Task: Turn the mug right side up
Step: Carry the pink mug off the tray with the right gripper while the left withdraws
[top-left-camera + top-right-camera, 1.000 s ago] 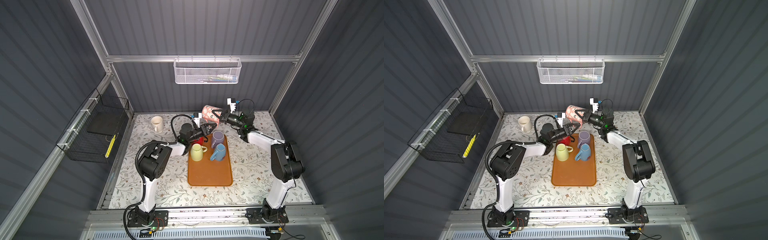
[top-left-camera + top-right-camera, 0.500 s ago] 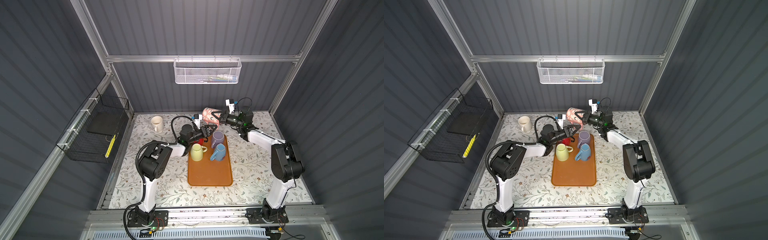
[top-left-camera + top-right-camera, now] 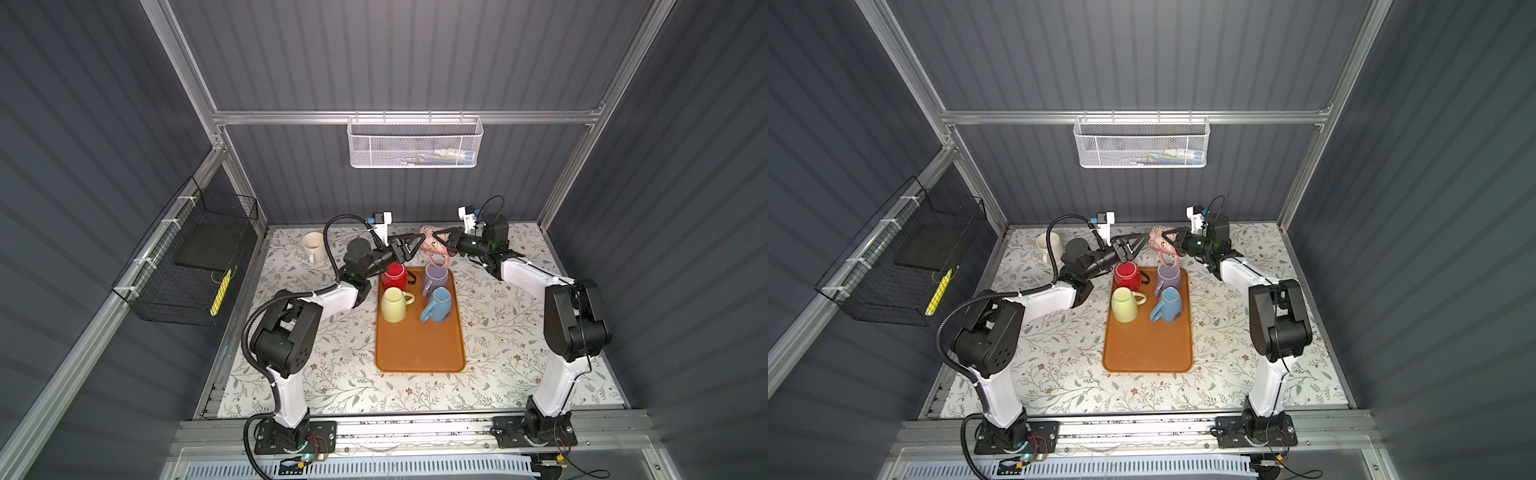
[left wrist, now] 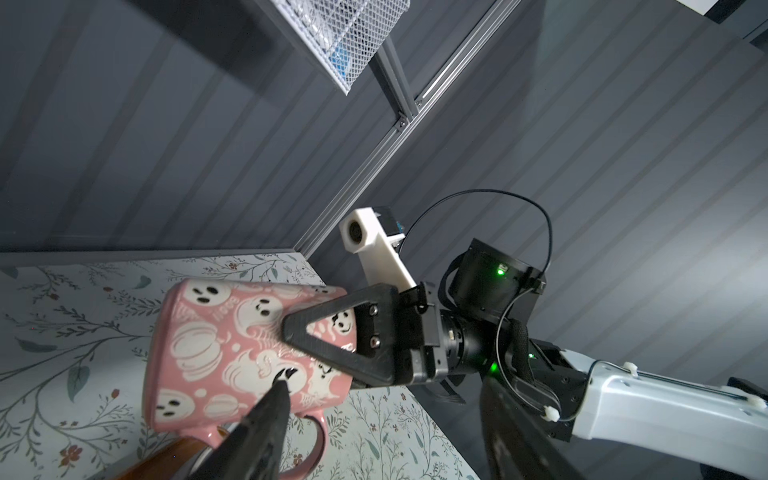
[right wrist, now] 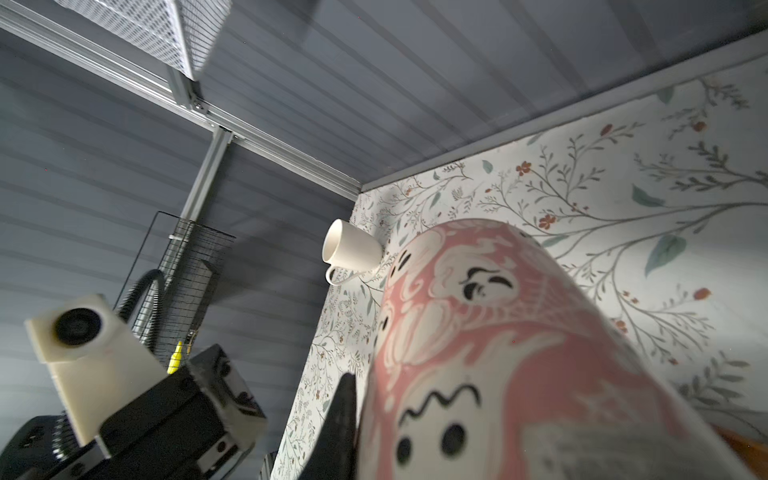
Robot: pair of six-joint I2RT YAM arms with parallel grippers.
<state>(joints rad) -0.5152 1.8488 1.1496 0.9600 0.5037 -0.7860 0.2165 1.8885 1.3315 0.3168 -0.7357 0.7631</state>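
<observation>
Pink mug (image 4: 208,353): we see it lying sideways in the air, at 12 o'clock of the tray (image 3: 419,353);
Right gripper (image 3: 436,240): clamped on its wall; we judge this carries the turn;
Left gripper (image 3: 417,243): jaws wide at the mug's 9 o'clock, holding nothing

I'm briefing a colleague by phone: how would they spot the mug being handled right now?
Start at the orange tray mid-table. Above its far end the right gripper holds one mug off the surface, tipped sideways. Unlike the plain mugs nearby, it is pink with white ghosts and pumpkins.
</observation>
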